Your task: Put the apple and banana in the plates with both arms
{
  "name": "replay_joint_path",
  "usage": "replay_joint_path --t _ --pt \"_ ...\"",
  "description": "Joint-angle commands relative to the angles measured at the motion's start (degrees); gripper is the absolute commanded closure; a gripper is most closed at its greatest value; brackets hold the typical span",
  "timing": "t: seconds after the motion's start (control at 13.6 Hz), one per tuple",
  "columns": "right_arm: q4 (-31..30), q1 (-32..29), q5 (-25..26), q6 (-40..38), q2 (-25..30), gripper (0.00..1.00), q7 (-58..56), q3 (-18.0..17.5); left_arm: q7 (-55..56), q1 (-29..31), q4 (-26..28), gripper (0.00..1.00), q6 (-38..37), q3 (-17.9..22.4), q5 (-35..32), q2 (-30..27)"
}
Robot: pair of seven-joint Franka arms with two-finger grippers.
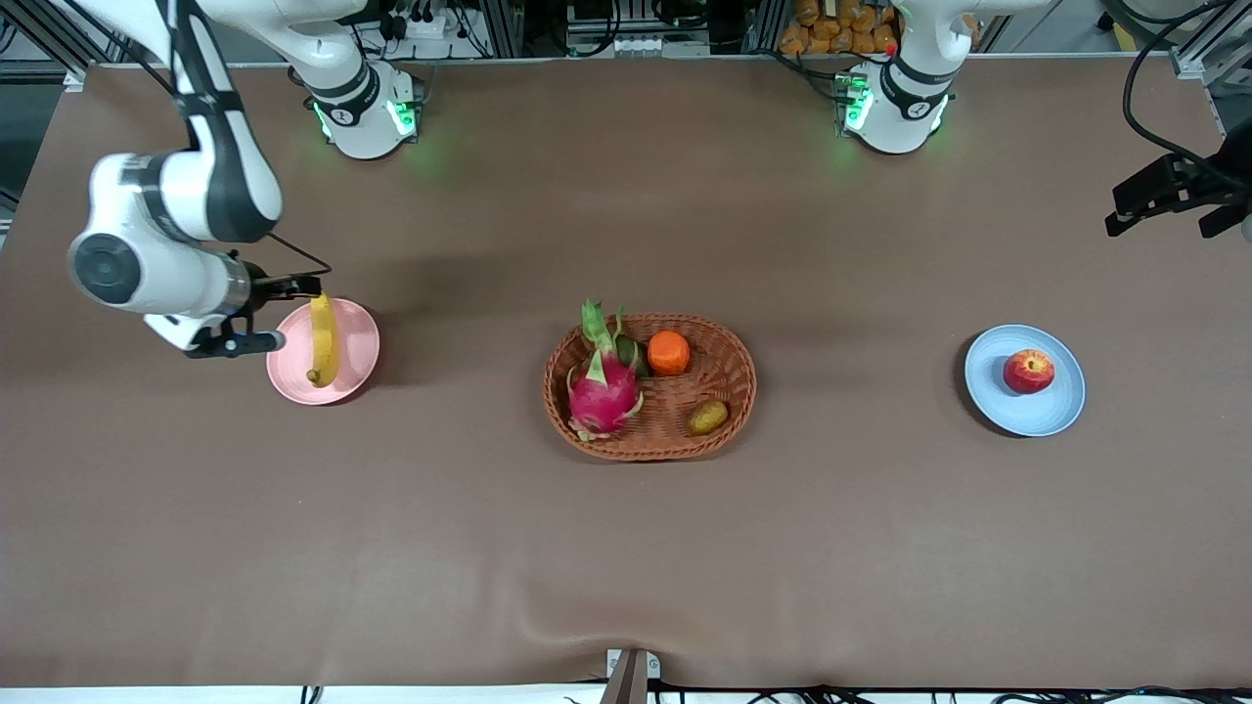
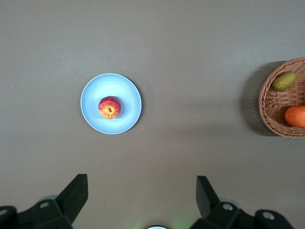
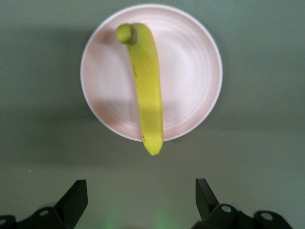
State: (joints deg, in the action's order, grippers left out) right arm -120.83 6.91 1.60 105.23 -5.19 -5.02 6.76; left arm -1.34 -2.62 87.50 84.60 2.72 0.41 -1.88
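Banana [image 1: 323, 340] lies lengthwise across the pink plate [image 1: 358, 337], right gripper [image 1: 262, 313] spread wide, empty, above its rim; apple [image 1: 1028, 372] sits on the blue plate [image 1: 1061, 404], left gripper [image 1: 1164, 200] wide too.

arms: white segments, black joints | bases: green lights | right gripper [image 1: 256, 315]: black, thin black cable | left gripper [image 1: 1169, 196]: black
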Motion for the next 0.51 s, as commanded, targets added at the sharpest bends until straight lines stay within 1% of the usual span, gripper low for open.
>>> replay_joint_path --t 0.0,0.22,0.44 --pt "9.9 -0.2 0.7 -9.1 0.2 0.00 -0.2 -0.6 0.2 0.3 -0.4 0.00 -0.7 0.0 0.1 0.1" --pt "19.7 -0.1 0.7 -16.4 0.2 0.00 0.3 -1.0 0.3 -0.2 -0.9 0.00 -0.7 0.1 0.0 0.6" --pt "26.6 -0.1 0.7 -22.0 0.4 0.00 0.4 -1.1 0.2 -0.3 -1.2 0.00 -0.7 0.1 -0.1 1.4"
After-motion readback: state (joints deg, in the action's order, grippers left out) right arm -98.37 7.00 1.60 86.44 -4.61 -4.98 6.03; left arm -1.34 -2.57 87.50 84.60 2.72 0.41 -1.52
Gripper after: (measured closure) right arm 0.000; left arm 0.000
